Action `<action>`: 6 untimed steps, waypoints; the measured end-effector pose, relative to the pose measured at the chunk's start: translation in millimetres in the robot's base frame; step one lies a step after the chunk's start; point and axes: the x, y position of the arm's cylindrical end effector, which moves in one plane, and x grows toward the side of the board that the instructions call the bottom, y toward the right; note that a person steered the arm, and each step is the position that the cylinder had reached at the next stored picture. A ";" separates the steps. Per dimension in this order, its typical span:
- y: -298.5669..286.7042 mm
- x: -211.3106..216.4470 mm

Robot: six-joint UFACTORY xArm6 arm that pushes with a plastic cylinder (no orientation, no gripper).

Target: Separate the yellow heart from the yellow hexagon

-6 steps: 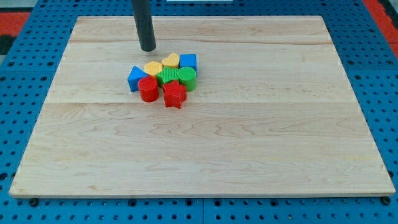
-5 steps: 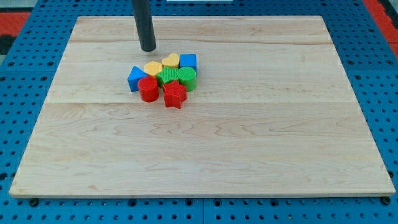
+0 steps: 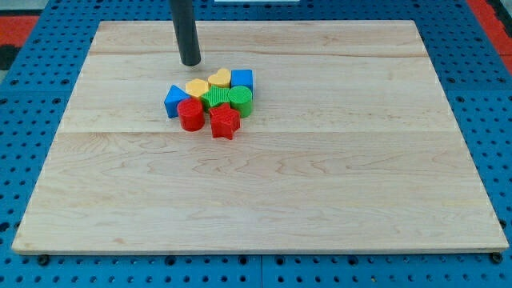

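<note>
Pale wooden board fills most of view, grain running left to right, faint plank seams across upper part. Blue perforated base surrounds board on all sides, regular hole grid. Red patches at top left and top right corners. Even, soft lighting
</note>
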 end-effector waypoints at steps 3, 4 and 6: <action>20.1 38.5; 39.2 44.6; 74.7 7.4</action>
